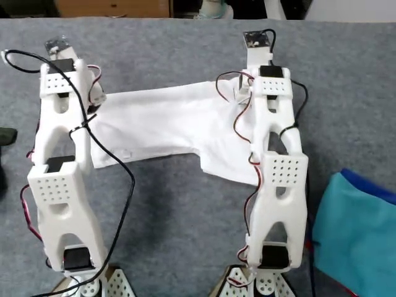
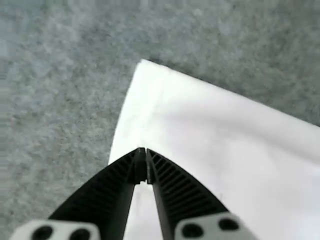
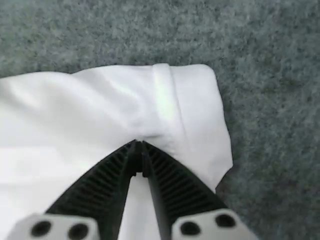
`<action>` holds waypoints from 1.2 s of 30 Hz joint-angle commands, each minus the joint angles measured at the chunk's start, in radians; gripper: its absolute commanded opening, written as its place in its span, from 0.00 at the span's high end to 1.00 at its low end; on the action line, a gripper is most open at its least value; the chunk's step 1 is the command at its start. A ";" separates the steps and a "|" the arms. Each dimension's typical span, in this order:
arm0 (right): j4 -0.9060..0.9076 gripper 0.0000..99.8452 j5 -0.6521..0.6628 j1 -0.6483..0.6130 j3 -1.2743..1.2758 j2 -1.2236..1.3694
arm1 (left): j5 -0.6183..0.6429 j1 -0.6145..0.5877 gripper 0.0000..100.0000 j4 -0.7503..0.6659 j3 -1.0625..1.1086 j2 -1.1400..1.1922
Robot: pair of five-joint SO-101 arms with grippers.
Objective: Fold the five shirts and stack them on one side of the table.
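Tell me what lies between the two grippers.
The white shirt spans the whole stretch between the left gripper and the right gripper, the right one shut on it, the left one shut empty above it. The high view shows this.

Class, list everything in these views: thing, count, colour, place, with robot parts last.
shirt: one, white, spread on the table under both grippers.
cloth: one, teal with a blue edge, table's right edge.
table cover: one, grey, under everything.
dark object: one, black, left edge, unidentifiable.
left arm: one, white, over the shirt's left end.
right arm: one, white, over the shirt's right part.
left gripper: one, black, shut empty above the shirt's edge.
right gripper: one, black, shut on the shirt by a hem.
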 commanded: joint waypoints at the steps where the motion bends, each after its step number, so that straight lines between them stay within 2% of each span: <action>1: 0.002 0.99 -0.005 0.021 -0.050 -0.005 | -0.006 0.029 0.98 0.009 -0.041 -0.059; 5: 0.002 0.99 -0.003 0.021 -0.050 -0.005 | -0.011 0.032 0.98 0.014 -0.041 -0.061; 12: 0.003 0.99 0.035 0.019 -0.050 -0.004 | -0.126 0.023 0.98 0.083 -0.035 -0.061; 25: 0.003 0.99 0.035 0.019 -0.047 -0.005 | -0.127 -0.094 0.98 0.118 0.057 -0.071; 36: 0.003 0.99 0.035 0.019 -0.044 -0.007 | -0.127 -0.092 0.98 0.133 0.058 -0.071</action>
